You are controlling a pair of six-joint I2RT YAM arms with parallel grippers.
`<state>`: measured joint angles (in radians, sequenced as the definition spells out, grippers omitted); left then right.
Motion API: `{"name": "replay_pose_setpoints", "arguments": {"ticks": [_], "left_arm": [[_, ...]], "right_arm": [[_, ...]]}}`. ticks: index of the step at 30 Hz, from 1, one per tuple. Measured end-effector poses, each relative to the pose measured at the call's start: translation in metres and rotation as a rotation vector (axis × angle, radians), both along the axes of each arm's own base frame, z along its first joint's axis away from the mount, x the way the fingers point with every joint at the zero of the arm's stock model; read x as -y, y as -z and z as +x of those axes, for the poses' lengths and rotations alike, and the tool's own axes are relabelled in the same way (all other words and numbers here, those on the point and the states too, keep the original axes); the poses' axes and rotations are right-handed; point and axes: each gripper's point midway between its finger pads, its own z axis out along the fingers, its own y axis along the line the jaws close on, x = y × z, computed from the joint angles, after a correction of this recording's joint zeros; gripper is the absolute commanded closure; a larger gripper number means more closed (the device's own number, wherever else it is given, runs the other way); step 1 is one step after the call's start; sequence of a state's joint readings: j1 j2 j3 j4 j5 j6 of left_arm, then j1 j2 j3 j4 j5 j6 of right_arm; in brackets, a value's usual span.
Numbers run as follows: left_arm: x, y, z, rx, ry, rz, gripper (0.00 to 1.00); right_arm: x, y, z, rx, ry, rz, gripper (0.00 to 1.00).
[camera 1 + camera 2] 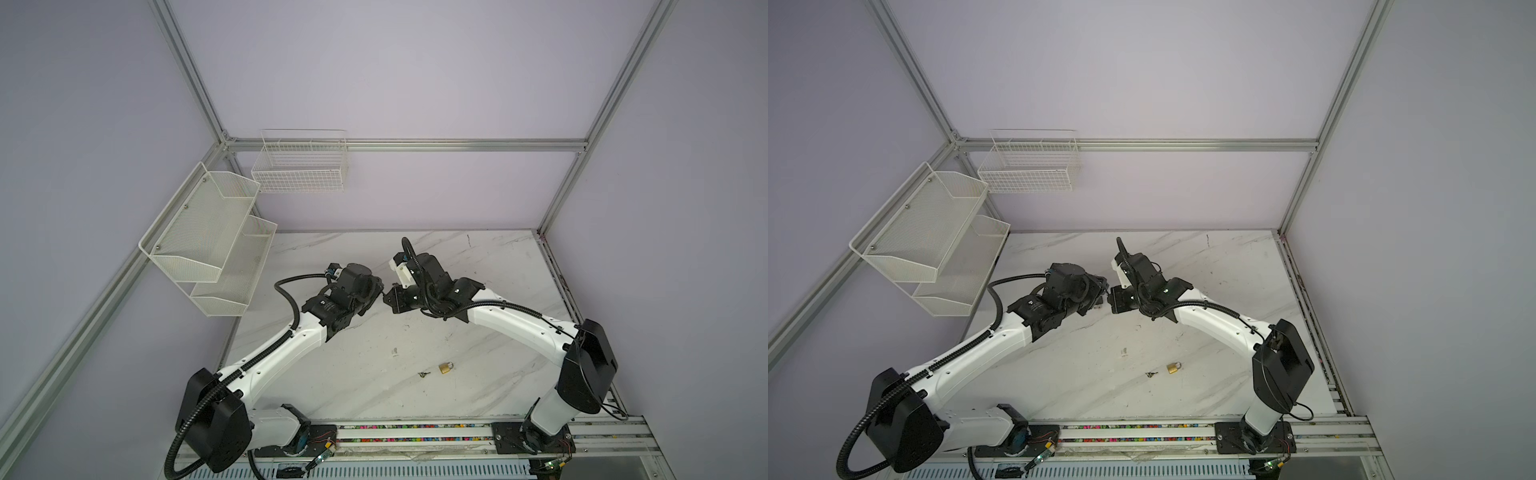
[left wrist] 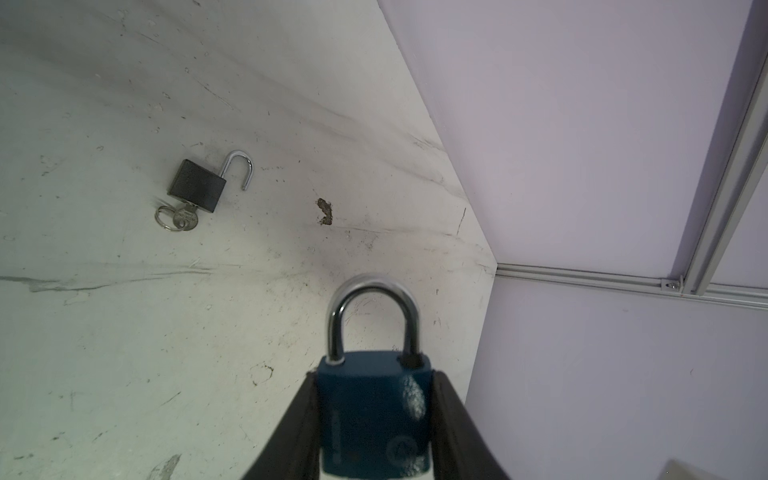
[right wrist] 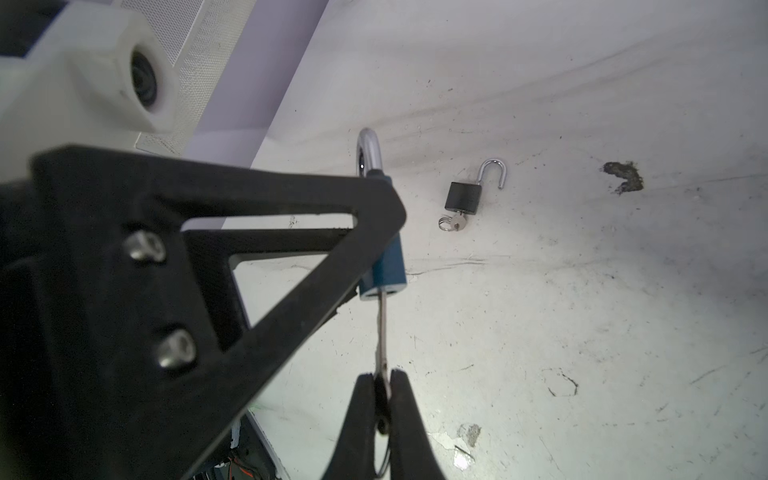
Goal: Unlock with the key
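- While the shackle (image 2: pixel 372 286) of the blue padlock (image 2: pixel 374 415) sits shut in its body, we judge the step in hand to be turning the key (image 3: pixel 382 328).
- We see the blue padlock raised off the surface (image 2: pixel 124 332), clamped by its sides in the left fingers (image 2: pixel 301 419), near the open black padlock (image 2: pixel 196 185).
- The key stands in its keyway, with its bow pinched tight in the right fingers (image 3: pixel 361 411).
- Next we need a twist about the key's own axis, with the left grip unyielding.
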<state>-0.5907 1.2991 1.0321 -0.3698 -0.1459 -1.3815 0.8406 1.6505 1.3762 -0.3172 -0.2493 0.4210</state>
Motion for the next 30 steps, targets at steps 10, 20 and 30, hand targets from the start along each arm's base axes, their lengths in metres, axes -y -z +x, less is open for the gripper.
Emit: {"name": "replay_pose_setpoints", "arguments": {"ticks": [10,20,30], "left_arm": [[0.013,-0.015,-0.008,0.039,0.051,-0.031,1.00],[0.017,-0.030,-0.004,0.065,0.037,-0.117,1.00],[0.012,-0.045,0.001,0.138,0.000,-0.191,1.00]], "right_arm": [[0.008,-0.014,0.006,0.056,0.024,-0.022,1.00],[0.009,-0.029,0.006,0.006,0.055,0.110,1.00],[0.002,-0.048,0.009,-0.201,0.085,0.385,1.00]]}}
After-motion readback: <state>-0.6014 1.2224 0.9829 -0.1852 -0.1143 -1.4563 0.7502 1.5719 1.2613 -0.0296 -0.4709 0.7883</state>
